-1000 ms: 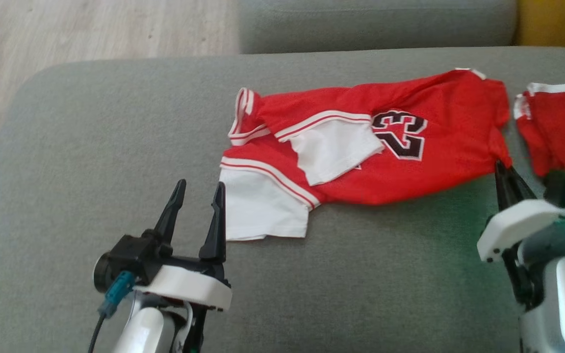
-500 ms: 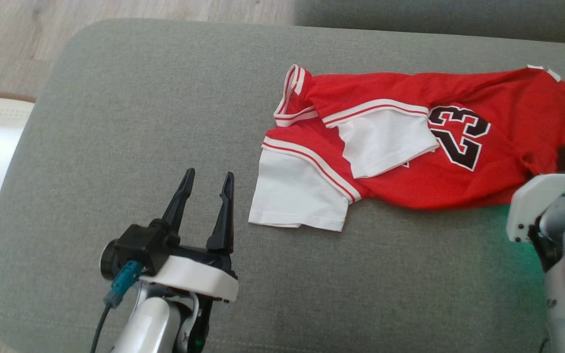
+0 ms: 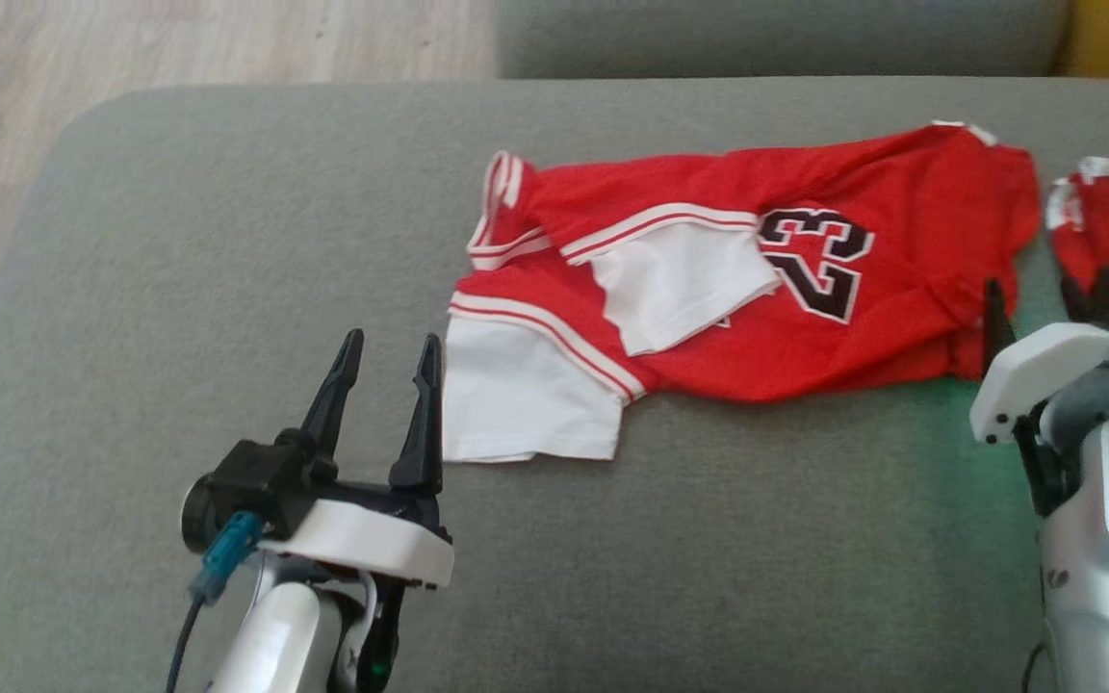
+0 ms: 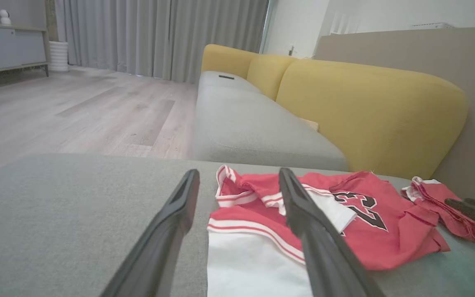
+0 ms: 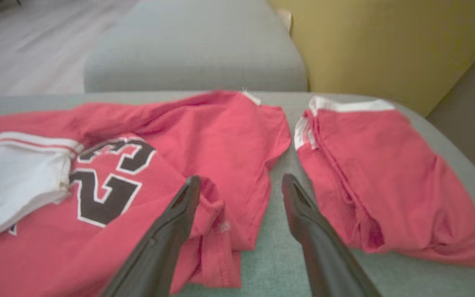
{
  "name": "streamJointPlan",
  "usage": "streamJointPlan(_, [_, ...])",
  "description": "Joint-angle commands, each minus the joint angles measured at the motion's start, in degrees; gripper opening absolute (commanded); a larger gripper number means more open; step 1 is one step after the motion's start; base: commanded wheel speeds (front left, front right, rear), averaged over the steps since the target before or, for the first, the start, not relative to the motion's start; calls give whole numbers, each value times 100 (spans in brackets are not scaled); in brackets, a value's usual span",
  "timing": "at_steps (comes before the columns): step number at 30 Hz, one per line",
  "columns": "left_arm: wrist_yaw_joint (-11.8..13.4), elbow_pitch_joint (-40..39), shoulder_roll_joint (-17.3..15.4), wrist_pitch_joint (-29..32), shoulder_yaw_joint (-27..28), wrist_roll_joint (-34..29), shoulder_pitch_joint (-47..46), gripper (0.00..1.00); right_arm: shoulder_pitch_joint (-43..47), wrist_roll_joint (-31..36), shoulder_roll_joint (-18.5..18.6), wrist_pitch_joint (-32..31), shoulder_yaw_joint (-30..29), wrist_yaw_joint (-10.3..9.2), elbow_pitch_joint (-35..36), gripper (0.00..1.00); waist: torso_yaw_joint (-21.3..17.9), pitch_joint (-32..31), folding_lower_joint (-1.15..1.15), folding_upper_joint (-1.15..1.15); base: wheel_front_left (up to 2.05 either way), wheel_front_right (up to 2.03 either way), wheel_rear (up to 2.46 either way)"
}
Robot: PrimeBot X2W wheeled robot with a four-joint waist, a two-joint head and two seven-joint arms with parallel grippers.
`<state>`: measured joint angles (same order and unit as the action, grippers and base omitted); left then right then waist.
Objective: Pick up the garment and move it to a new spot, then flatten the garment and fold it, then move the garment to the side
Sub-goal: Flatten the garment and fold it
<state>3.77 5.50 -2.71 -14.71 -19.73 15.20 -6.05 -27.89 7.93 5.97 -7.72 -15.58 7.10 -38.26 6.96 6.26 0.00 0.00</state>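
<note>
Red garment [image 3: 901,241] lies spread across the far right part of a broad grey seat cushion [image 3: 227,241], its black number 23 facing up. Its white panels and red-and-white striped bands are towards the robot's left. Beyond the cushion runs a second grey seat [image 3: 757,34], backed by a rounded yellow sofa back [image 4: 365,107], with a pale wood floor [image 3: 179,48] to the left. A smaller red piece of clothing [image 3: 1108,217] with white trim lies just beside the garment's right edge, a narrow strip of cushion between them.

The right gripper [image 3: 1031,298] reaches in low from the lower right, its fingers spread wide and holding nothing. In the right wrist view one finger lies over the garment's bunched, creased corner, while the other is over the bare strip between the two red pieces. Whether the first finger touches the cloth cannot be told.

The left gripper [image 3: 392,339] hovers over the cushion with its dark, tapered fingers wide apart and empty. Its tips are just beside the garment's white panel.

The cushion is a matt woven fabric. The garment is thin, soft and wrinkled.
</note>
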Motion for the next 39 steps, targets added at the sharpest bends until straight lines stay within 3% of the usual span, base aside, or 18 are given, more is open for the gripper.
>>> streamJointPlan(1, [14,-207,-17,-29,202,-51,-121,100,-74,-101,-18,127,180,39,309,100,-156,-117,0,0,0,0,0])
streamJointPlan(12, [14,-267,-17,-29,353,-103,86,100,1431,-950,-198,992,640,39,2140,100,-663,-345,0,0,0,0,0])
streamJointPlan(17, [-32,-232,-17,-29,365,-108,129,100,2029,-1225,-297,1347,727,39,2634,100,-746,-353,0,0,0,0,0])
streamJointPlan(28, [-54,61,-17,-29,313,-138,43,100,2087,-1508,-308,1562,845,39,2764,100,-744,-184,0,0,0,0,0])
streamJointPlan(39, [263,2053,-17,-29,119,-278,-262,100,2028,-1552,-309,1541,946,39,2747,100,-839,-61,0,0,0,0,0])
